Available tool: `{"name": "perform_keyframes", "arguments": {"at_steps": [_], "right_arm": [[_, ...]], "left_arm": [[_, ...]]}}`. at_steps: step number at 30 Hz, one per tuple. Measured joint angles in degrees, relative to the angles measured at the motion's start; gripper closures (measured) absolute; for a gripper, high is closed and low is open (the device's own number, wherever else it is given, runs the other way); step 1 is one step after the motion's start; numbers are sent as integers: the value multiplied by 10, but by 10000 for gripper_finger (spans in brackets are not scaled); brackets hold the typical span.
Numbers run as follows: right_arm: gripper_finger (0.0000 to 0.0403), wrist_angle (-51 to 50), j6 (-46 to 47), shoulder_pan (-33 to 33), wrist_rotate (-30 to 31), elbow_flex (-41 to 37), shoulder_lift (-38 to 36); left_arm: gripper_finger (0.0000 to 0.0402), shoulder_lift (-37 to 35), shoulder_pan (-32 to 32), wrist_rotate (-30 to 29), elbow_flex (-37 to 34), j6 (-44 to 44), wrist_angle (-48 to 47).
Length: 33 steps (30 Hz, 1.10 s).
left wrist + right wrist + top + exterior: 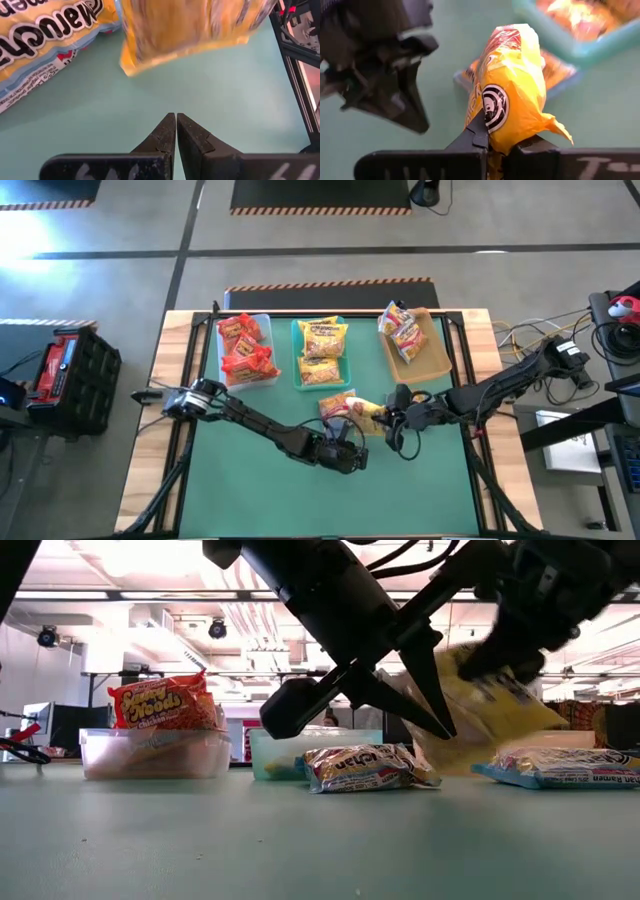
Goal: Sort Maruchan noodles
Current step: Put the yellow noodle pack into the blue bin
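My right gripper is shut on a yellow Maruchan noodle packet above the green mat, in front of the teal bin. My left gripper is shut, holds nothing and points at this packet from the near side, a short way off. A second packet lies flat on the mat just behind. Red-orange packets fill the clear bin, yellow ones the teal bin, and yellow-pink ones the tan bin. My right gripper pinches the yellow packet between its two fingers at one crimped end, coming in from the table's right. The packet stands on edge in the hold and bulges out beyond the fingertips. In the low view it hangs tilted below the gripper, its lower end near the mat.
The three bins stand in a row along the mat's far edge. Another blue-edged packet lies on the mat at the right of the low view. Black frame rails run along both table sides. The near half of the mat is bare.
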Motion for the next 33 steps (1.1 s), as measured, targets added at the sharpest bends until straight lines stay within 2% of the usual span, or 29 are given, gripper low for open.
{"name": "perform_keyframes", "arguments": {"at_steps": [10, 14, 19, 24, 29, 33], "right_arm": [[394, -30, -169, -75, 3, 81, -4], [394, -71, -247, -109, 9, 136, -4], [394, -62, -334, -159, 20, 165, 3], [394, -58, -378, -208, 14, 174, 19], [394, -26, -383, -246, -45, 181, 43], [394, -9, -407, -260, -59, 194, 75]], "left_arm": [[402, -2, -9, -2, 0, -1, -23], [402, -11, -14, -8, 0, -3, -54], [402, -25, -17, -25, 0, -3, -90], [402, -34, -17, -37, -1, 9, -125], [402, -40, -16, -39, -2, 20, -138], [402, -49, -15, -41, -15, 21, -141]]}}
